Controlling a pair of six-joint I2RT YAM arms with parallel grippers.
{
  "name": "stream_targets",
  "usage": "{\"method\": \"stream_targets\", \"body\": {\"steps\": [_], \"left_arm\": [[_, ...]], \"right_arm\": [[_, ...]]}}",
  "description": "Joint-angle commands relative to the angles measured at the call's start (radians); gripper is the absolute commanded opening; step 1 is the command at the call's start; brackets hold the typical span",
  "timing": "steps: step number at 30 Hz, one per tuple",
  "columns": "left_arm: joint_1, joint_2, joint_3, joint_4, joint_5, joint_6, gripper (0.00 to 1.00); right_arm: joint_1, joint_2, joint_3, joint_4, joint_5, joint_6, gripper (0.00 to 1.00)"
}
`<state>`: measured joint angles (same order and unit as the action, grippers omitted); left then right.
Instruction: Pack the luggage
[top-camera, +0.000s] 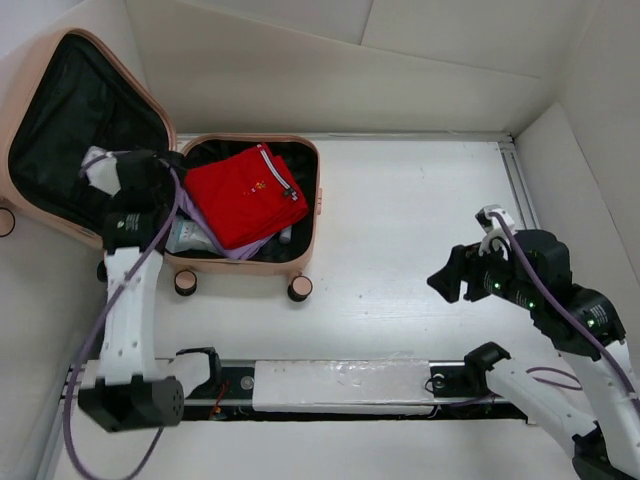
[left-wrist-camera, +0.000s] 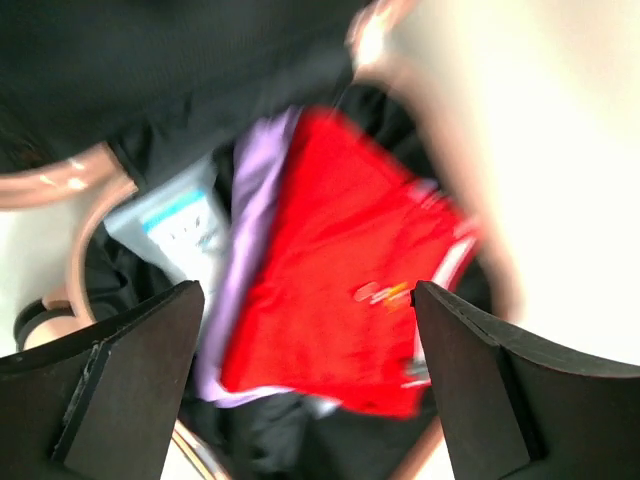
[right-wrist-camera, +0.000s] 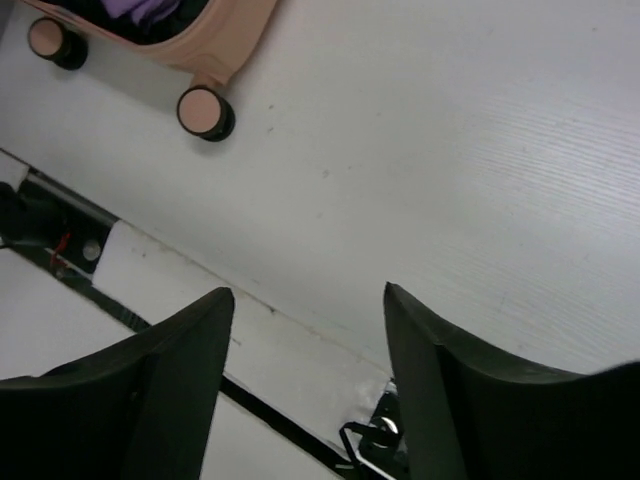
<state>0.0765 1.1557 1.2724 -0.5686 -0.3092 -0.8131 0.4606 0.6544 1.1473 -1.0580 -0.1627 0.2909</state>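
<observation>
The peach-pink luggage (top-camera: 308, 205) lies open at the table's far left, its black-lined lid (top-camera: 75, 110) tilted back. Inside lie a folded red garment (top-camera: 245, 195) on a lilac one (top-camera: 205, 222), with a white-and-blue packet (top-camera: 190, 238) at the left. My left gripper (top-camera: 170, 180) is open and empty over the luggage's left edge; its view, blurred, shows the red garment (left-wrist-camera: 350, 290), lilac cloth (left-wrist-camera: 245, 230) and packet (left-wrist-camera: 180, 225) below. My right gripper (top-camera: 445, 282) is open and empty above bare table on the right; its view shows two caster wheels (right-wrist-camera: 205, 112).
White walls enclose the table at the back and right. A black rail (top-camera: 330, 385) with a white strip runs along the near edge between the arm bases. The luggage's wheels (top-camera: 299, 289) point toward the near edge.
</observation>
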Motion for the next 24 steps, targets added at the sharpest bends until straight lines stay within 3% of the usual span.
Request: {"method": "stream_targets", "body": {"steps": [1, 2, 5, 6, 8, 9, 13, 15, 19, 24], "left_arm": [[-0.001, -0.128, 0.134, -0.219, -0.207, -0.119, 0.83], [-0.001, -0.139, 0.156, -0.267, -0.237, -0.130, 0.84], [-0.001, -0.162, 0.225, -0.480, -0.387, -0.153, 0.84], [-0.001, -0.174, 0.254, -0.537, -0.430, -0.194, 0.86], [0.040, -0.206, 0.254, -0.565, -0.494, -0.127, 0.94], [0.087, -0.217, 0.245, -0.565, -0.504, -0.103, 1.00], [0.157, -0.150, 0.295, -0.565, -0.545, -0.044, 1.00], [0.177, -0.082, 0.352, -0.565, -0.573, 0.001, 1.00], [0.374, 0.131, 0.530, -0.556, -0.492, 0.104, 1.00], [0.407, 0.225, 0.637, -0.562, -0.465, 0.129, 1.00]], "right_arm": [[0.036, -0.021, -0.015, 0.118, -0.098, -0.041, 0.65], [0.052, -0.021, -0.030, 0.127, -0.113, -0.041, 0.60], [0.078, -0.021, -0.040, 0.148, -0.193, -0.072, 0.29], [0.078, -0.021, -0.052, 0.164, -0.210, -0.082, 0.26], [0.101, -0.010, -0.061, 0.177, -0.222, -0.082, 0.26], [0.101, -0.010, -0.070, 0.178, -0.238, -0.082, 0.36], [0.148, -0.010, -0.070, 0.199, -0.256, -0.082, 0.66], [0.164, -0.010, -0.070, 0.199, -0.267, -0.091, 0.71], [0.200, -0.010, -0.081, 0.199, -0.267, -0.091, 0.72], [0.236, 0.002, -0.071, 0.181, -0.249, -0.101, 0.73]]}}
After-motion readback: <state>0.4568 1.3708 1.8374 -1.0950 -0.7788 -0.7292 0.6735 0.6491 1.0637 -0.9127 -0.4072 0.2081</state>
